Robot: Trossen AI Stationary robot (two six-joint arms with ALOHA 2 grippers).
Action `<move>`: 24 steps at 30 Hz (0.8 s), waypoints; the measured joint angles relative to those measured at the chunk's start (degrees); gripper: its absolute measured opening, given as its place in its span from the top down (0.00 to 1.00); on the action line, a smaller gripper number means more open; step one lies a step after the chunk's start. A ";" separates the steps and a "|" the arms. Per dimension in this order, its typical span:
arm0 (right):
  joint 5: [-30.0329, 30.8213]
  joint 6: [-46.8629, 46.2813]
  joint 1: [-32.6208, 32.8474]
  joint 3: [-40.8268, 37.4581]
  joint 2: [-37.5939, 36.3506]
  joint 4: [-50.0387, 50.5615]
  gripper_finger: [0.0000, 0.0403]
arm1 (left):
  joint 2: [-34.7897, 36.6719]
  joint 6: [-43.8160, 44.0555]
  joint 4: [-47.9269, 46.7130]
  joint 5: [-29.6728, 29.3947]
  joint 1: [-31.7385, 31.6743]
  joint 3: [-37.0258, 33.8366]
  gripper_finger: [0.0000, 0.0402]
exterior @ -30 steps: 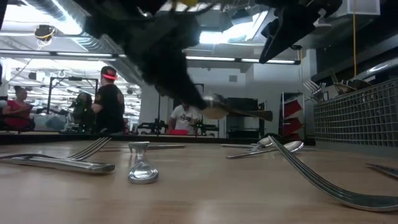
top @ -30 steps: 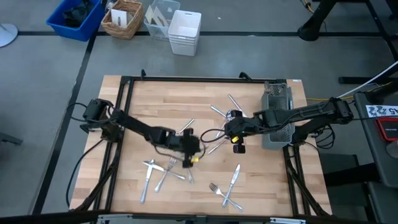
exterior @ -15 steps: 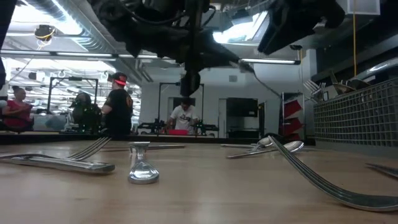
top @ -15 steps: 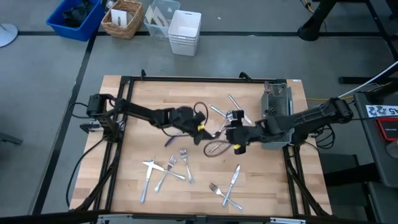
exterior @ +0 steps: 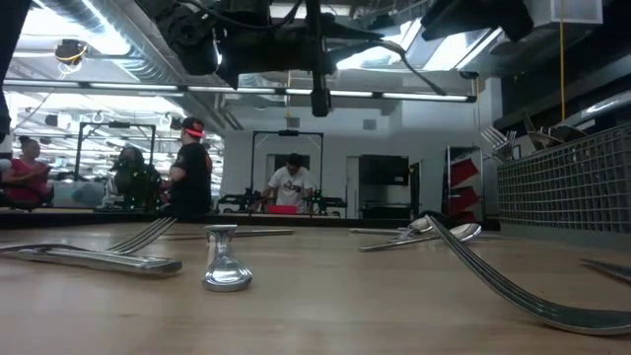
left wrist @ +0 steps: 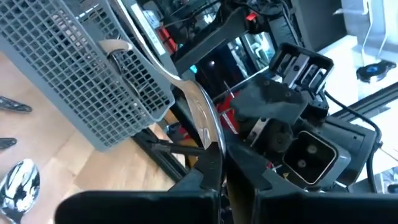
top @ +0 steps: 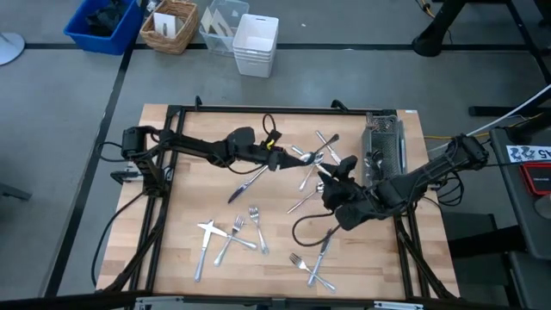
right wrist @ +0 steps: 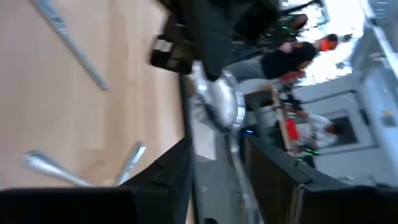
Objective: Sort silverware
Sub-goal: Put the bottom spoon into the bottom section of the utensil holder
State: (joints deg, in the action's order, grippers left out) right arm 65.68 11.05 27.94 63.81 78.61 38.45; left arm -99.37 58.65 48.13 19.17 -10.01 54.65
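My left gripper (top: 282, 158) reaches level over the table's middle and is shut on a silver spoon (left wrist: 200, 112). The spoon sticks out past the fingers toward the grey wire-mesh caddy (top: 384, 148) at the right edge. My right gripper (top: 334, 172) stands open close to the spoon's free end. The right wrist view shows the spoon's handle (right wrist: 219, 102) just ahead of its spread fingers, not touching. More silverware lies flat on the wood: a cluster (top: 320, 146) at the far middle, forks and knives (top: 225, 235) near left, a crossed pair (top: 314, 261) near right. My left gripper pinches the spoon's bowl (left wrist: 215, 163) between its two fingers, which lie level along the spoon and point toward the table's right side. The handle end (left wrist: 198, 102) sticks out ahead of the fingertips. The spoon is lifted clear of the table.
A lone knife (top: 249, 182) lies below my left arm. The caddy (left wrist: 87, 74) holds a few upright pieces. Bins and a basket (top: 176, 24) stand on the floor beyond the far edge. People (exterior: 193, 168) move in the room behind the table.
My left gripper has risen from low over the table's near middle and swung toward the far right, tipping up to level and rolling, with the spoon still held. My right hand has risen and turned its open fingers toward the spoon.
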 joint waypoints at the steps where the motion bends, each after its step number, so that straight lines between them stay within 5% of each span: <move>1: 0.94 0.03 -0.04 0.00 0.00 -0.07 0.63 | 0.00 0.19 0.44 -0.24 0.16 0.00 0.99; 24: 9.89 25.60 -0.20 0.02 2.12 -15.07 0.63 | -0.02 0.92 0.54 -6.46 4.81 5.14 0.99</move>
State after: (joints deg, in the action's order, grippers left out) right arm 75.57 36.65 27.75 63.83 80.73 23.39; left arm -99.39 59.57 48.67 12.71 -5.20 59.79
